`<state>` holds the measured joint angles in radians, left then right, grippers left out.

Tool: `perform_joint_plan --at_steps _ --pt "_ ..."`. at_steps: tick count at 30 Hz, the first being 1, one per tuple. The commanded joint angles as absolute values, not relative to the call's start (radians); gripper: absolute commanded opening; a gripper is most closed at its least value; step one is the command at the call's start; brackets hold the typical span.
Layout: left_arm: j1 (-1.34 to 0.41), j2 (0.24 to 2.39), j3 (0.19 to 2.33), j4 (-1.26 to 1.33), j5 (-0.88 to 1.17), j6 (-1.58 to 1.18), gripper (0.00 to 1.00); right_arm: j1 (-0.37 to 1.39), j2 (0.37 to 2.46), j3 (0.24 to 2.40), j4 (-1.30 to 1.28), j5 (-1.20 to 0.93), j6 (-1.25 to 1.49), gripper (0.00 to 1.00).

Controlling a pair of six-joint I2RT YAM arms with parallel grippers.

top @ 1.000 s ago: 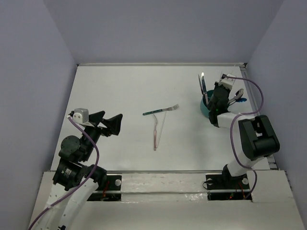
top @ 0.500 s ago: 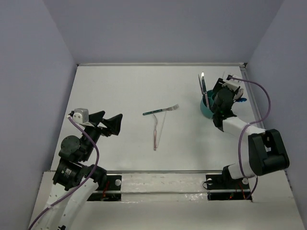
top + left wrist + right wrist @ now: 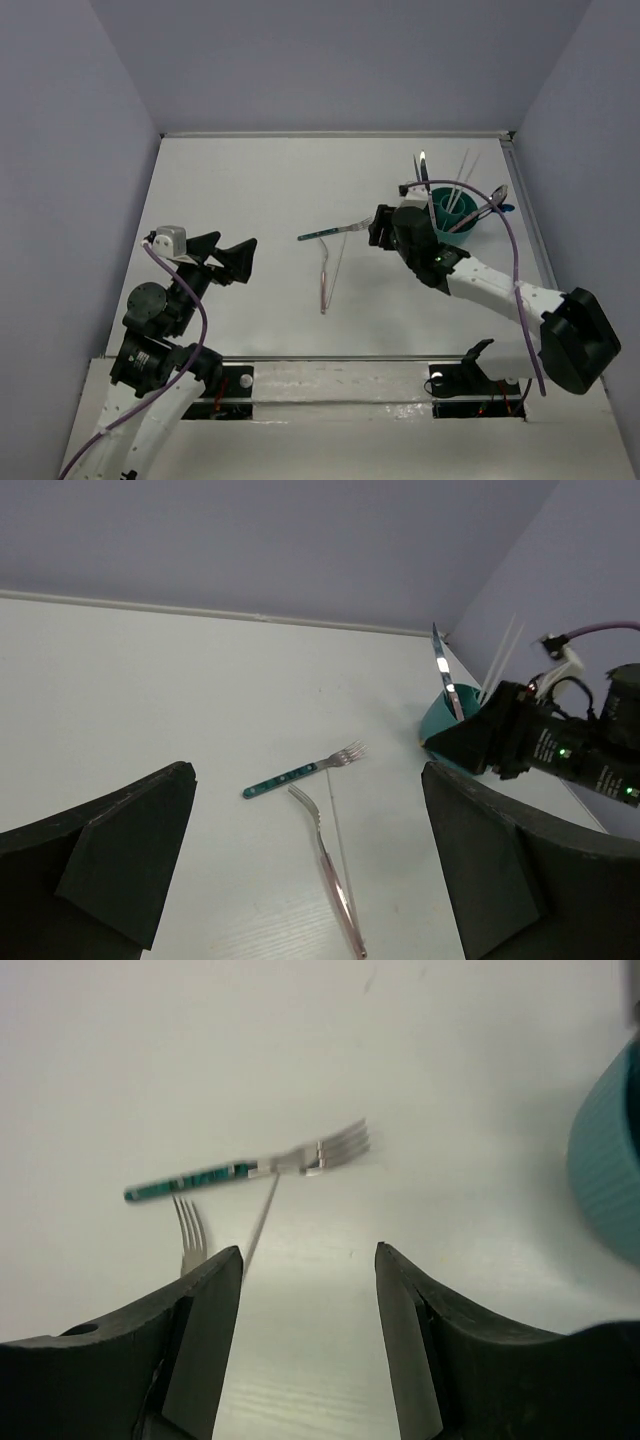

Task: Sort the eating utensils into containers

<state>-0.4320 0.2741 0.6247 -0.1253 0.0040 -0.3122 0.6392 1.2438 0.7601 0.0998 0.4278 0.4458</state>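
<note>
Since a second ago the right arm has swung off the teal cup (image 3: 458, 236) and out toward the middle of the bench (image 3: 250, 180). The right pincer (image 3: 310, 1258) now hangs low over the surface, with the cup off to its right and slightly ahead of its tips. Its jaws stand wide apart and grip nothing; neither finger touches a utensil.

Just ahead of the tips lies the teal-handled fork (image 3: 250, 1168), set crosswise to the pincer, with its tines toward the cup side and its handle running out past the left finger. A pale pink fork (image 3: 190, 1228) shows its tines right in front of that left finger. A thin stick (image 3: 262, 1222) slants from the teal fork's neck back toward the same finger.

In the cup stand a silver piece (image 3: 422, 170) and two pale sticks (image 3: 462, 172), leaning on the rim.

The left pincer (image 3: 224, 250) has not shifted — jaws spread wide, empty, and well apart from the utensils, which lie far ahead of it.
</note>
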Motion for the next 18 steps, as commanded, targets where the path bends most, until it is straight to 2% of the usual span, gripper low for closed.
perform_joint_plan --at_steps 1,7,13,18 --pt "-0.431 0.295 0.649 -0.091 0.029 -0.307 0.99 0.748 1.404 0.868 -0.101 0.383 0.561 0.61" --pt "-0.431 0.296 0.647 -0.091 0.031 -0.307 0.99 0.818 1.630 1.018 -0.184 0.373 0.572 0.61" --pt "-0.422 0.299 0.647 -0.091 0.031 -0.307 0.99 0.827 1.727 1.052 -0.140 0.344 0.580 0.60" --pt "-0.422 0.299 0.647 -0.091 0.031 -0.307 0.99 0.827 1.834 1.098 -0.169 0.356 0.584 0.54"
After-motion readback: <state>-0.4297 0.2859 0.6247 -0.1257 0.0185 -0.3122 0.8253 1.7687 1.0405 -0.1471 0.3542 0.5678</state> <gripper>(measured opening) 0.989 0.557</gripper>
